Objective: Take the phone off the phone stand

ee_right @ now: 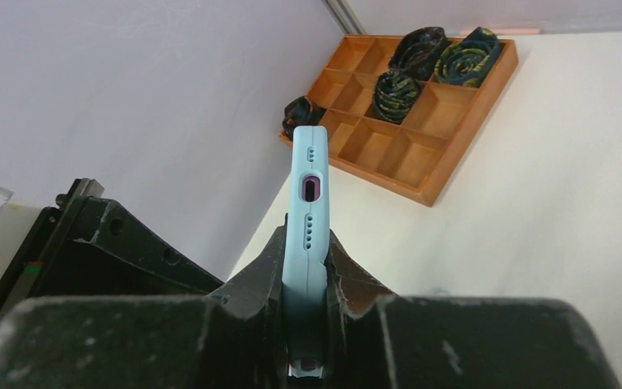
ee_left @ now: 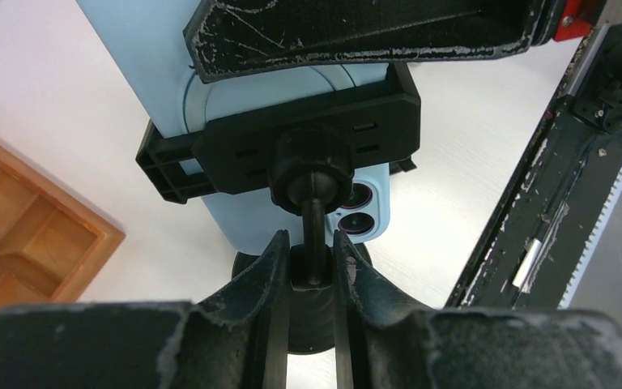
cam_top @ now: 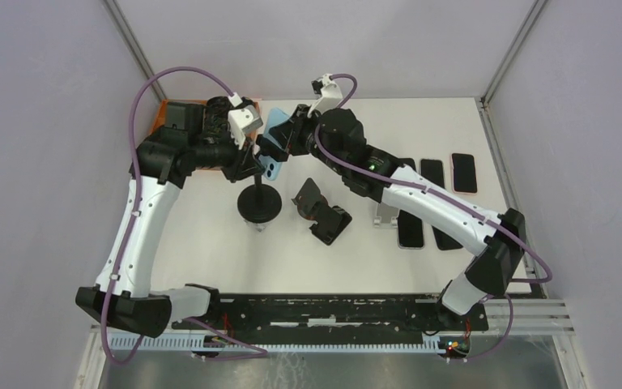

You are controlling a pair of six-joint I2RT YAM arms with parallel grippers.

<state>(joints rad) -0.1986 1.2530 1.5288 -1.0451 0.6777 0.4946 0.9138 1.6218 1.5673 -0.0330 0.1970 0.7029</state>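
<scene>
The pale blue phone, in a smooth, matte case with rounded corners, sits in the clamp of the black plastic phone stand, held above the far-left part of the white desk. The right gripper has its jaws pinched across the phone's thickness, one on each face. The left gripper has its jaws closed narrowly on the stand's thin round stem, just below the knurled ball-joint knob.

The main risk looks like the clamp's hooked ends not letting go. If they hold, a pull would drag the whole stand along, or twist the cradle at its ball joint instead of freeing the phone. The stem is slim and slick, so it could turn or slide between the scuffed, worn jaw pads. The round disc base might then tip or swing in the air. The case gives little purchase, so a pull along the phone's length could slip it out of the right jaws. A drop from there would land it near the second, folded black stand.
</scene>
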